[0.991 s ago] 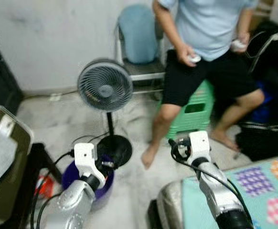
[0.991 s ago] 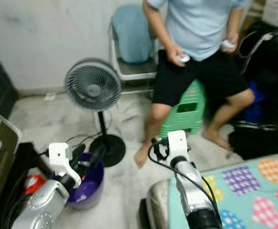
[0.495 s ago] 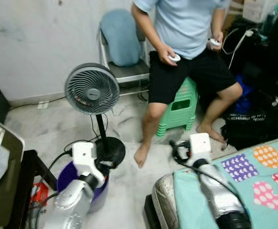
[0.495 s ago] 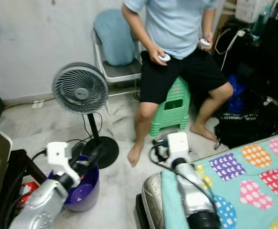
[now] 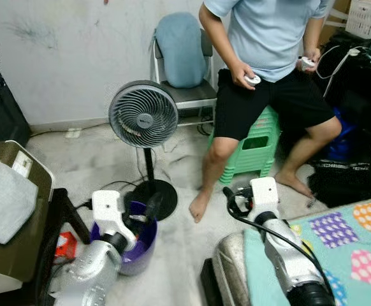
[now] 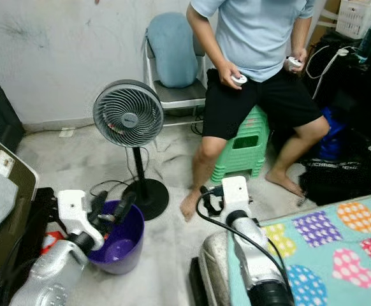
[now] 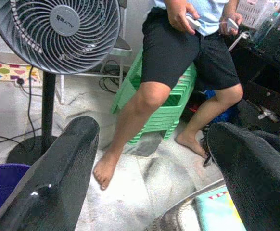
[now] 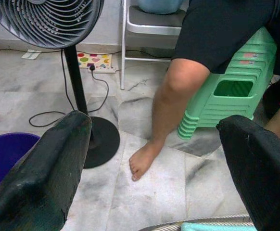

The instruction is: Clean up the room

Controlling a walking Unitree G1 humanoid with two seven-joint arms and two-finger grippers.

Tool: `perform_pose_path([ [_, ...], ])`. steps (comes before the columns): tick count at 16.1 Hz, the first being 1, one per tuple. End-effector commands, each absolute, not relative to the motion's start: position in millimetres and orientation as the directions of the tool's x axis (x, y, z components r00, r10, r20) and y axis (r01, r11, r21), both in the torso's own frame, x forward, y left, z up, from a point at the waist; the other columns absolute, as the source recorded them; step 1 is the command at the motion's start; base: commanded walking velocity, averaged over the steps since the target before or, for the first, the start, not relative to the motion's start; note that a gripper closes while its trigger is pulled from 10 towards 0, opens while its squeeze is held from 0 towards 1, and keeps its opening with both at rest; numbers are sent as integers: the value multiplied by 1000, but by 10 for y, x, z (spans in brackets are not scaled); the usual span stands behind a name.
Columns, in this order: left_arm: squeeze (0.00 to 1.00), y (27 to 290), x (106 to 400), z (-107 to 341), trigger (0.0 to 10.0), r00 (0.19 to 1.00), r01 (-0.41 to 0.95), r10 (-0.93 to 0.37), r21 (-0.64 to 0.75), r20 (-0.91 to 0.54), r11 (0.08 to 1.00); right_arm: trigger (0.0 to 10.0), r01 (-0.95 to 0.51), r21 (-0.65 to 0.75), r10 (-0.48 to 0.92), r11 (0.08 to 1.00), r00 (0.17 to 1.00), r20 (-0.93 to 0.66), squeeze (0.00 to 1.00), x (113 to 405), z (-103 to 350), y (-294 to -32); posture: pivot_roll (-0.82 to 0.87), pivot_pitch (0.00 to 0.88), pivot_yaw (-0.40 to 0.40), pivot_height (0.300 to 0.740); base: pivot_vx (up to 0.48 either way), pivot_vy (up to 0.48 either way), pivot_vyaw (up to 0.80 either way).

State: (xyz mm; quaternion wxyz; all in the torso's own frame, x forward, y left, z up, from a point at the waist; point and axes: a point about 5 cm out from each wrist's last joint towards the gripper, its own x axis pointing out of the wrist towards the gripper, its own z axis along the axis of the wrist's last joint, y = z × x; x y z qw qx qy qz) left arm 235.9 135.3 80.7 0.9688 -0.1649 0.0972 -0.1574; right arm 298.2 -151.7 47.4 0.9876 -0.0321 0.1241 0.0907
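Left gripper point(image 6: 112, 207), black fingers spread, hangs over a round purple plastic bucket point(image 6: 125, 241); right gripper point(image 8: 154, 159) likewise spread.

Both silver arms reach forward, left end effector point(image 6: 112, 207) and right end effector point(image 8: 154, 159) with fingers spread wide

fans: 1, standing fan point(image 5: 141, 115) on round black base
buckets: 1, purple bucket point(image 6: 123, 236)
chairs: 1, folding chair point(image 5: 183, 60) w/ blue cushion
stools: 1 stack, green stools point(image 5: 257, 146); no. in stack can't tell
persons: 1, person point(image 5: 268, 57) seated, barefoot
controllers: 2, white, one per hand, e.g. controller point(image 5: 253, 80)
pincers: 2, left pincer point(image 7: 149, 159), right pincer point(image 8: 154, 159), fingers apart on both
beds: 1, bed point(image 5: 345, 242) w/ dotted sheet
baskets: 1, white basket point(image 5: 368, 18)
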Motion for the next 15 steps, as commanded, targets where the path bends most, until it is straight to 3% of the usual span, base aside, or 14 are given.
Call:
perform_pose_path([
  [1,0,1356,2368,844,10000,935,273,-333,-348,-125,897,10000,-187,-43,172,981,956,-239,0,3000,507,-1525,-70,0,-15,740,0,0,0],
  [15,0,1350,2383,831,10000,932,275,-337,-350,-130,895,10000,-189,-42,174,981,955,-241,0,3015,509,-1523,-74,0,-16,740,0,375,0],
])
